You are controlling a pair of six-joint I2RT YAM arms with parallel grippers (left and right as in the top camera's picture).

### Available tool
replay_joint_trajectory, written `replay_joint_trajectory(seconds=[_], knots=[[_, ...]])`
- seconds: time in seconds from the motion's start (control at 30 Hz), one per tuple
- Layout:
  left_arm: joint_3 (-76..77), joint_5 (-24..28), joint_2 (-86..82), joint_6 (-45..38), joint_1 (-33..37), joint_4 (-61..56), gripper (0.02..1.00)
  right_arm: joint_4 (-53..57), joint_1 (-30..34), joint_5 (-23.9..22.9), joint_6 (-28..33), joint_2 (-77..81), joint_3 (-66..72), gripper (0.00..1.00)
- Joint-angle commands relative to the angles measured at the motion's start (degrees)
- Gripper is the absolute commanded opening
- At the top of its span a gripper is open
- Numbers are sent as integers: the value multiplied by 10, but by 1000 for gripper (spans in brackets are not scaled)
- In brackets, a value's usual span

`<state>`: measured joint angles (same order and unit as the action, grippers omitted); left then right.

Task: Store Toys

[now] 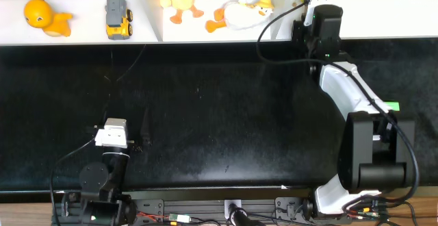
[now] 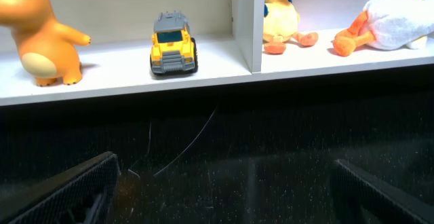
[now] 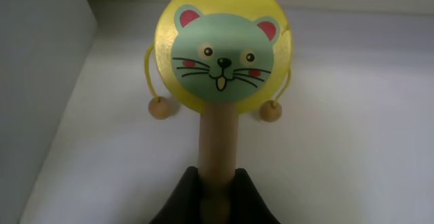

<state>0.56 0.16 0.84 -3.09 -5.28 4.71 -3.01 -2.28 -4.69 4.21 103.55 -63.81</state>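
1. Counting five toys on the white shelf [image 1: 82,35], which runs along the far edge of the black bench [image 1: 219,116].
2. Left compartment, two items: one glossy orange figurine [image 2: 37,37] with a cream belly, and one yellow toy truck [image 2: 173,44] with a grey roof and black wheels. They stand apart.
3. Middle compartment, two plush ducks: one yellow duck [image 2: 285,17] sitting upright, and one white duck [image 2: 390,24] with orange feet, lying on its side.
4. Right compartment, one wooden rattle drum [image 3: 222,54]: a round yellow disc painted with a teal cat face, two wooden beads on yellow strings, and a plain cylindrical handle.
5. Right claw [image 3: 218,200]: clamped on the drum's handle, inside the right compartment.
6. Left claw [image 2: 224,183]: fingers apart, holding nothing, well above the bench and facing the shelf.
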Motion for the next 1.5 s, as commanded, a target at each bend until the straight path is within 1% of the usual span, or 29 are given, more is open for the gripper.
replay_joint_trajectory(seconds=[0.03, 0.07, 0.13, 0.17, 0.23, 0.37, 0.47, 0.57, 0.7, 0.8, 0.87, 0.9, 0.93, 1.0, 1.2, 1.27, 1.37, 1.4, 1.5], knots=[[-1, -3, -7, 0, -3, 2, 998, 1, 0, 9, -9, 10, -11, 290], [-1, -3, -7, 0, -3, 2, 998, 1, 0, 9, -9, 9, -11, 378], [-1, -3, -7, 0, -3, 2, 998, 2, 0, 9, -17, 6, -11, 481], [-1, -3, -7, 0, -3, 2, 998, 4, 0, 9, -17, 3, -11, 516], [-1, -3, -7, 0, -3, 2, 996, 17, 0, 8, -17, -9, -11, 544], [-1, -3, -7, 0, -3, 2, 998, 73, 0, 5, -13, -42, -9, 562], [-1, -3, -7, 0, -3, 2, 998, 106, 0, -6, -7, -76, 10, 573], [-1, -3, -7, 0, -3, 2, 998, 114, 0, -25, -7, -130, 59, 586], [-1, -3, -7, 0, -3, 2, 998, 124, 0, -28, -8, -233, 151, 592], [-1, -3, -7, 0, -3, 2, 998, 184, 3, -29, -9, -315, 202, 643], [-1, -3, -7, 0, -3, 2, 996, 251, 11, -38, -22, -361, 217, 695], [-1, -3, -7, 0, -3, 2, 998, 295, 20, -52, -37, -381, 217, 730], [-1, -3, -7, 0, -3, 2, 998, 332, 32, -67, -52, -397, 217, 790], [-1, -3, -7, 0, -3, 2, 998, 381, 64, -82, -69, -418, 216, 996], [-1, -3, -7, 0, -3, 2, 996, 499, 189, -92, -66, -428, 185, 998], [-1, -3, -7, 0, -3, 2, 998, 543, 227, -113, -48, -428, 173, 996], [-1, -3, -7, 0, -3, 2, 998, 594, 278, -179, -9, -428, 170, 996], [-1, -3, -7, 0, -3, 2, 998, 602, 292, -193, -4, -428, 171, 993], [-1, -3, -7, 0, -3, 2, 998, 600, 320, -189, -3, -428, 171, 996]])
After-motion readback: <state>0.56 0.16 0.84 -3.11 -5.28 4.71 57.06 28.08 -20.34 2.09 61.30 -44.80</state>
